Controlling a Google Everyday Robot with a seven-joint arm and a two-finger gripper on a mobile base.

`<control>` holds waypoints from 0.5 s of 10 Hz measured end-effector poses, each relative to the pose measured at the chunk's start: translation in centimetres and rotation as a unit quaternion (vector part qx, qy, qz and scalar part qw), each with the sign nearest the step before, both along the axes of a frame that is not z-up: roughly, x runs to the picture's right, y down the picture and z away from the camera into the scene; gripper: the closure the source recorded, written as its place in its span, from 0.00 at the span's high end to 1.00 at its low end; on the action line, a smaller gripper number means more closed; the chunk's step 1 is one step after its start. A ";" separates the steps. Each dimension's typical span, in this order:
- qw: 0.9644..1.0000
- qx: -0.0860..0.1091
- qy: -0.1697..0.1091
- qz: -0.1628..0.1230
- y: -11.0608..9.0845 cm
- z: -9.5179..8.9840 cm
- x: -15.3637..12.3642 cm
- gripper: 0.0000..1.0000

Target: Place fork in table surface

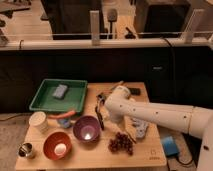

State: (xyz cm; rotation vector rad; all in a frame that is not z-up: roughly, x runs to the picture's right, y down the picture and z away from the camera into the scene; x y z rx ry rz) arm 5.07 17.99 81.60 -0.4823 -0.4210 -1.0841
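Observation:
My gripper is at the end of the white arm that reaches in from the right. It is low over the middle of the light tan table surface, just right of the green tray. A thin dark slender shape runs down from the gripper to the right rim of the purple bowl. I cannot tell if it is the fork or if it is held. A small square mark sits at the table's front right corner.
The tray holds a grey-blue block. An orange bowl, a white cup and a small metal cup stand at the front left. Grapes and a pale blue item lie under the arm. A yellowish stick lies at the back.

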 end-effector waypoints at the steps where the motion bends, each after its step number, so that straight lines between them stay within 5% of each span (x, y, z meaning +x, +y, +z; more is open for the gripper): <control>1: 1.000 0.007 -0.023 -0.019 -0.6 0.2 0.1 0.80; 5: 0.992 0.019 -0.071 -0.101 -0.3 0.6 0.4 0.80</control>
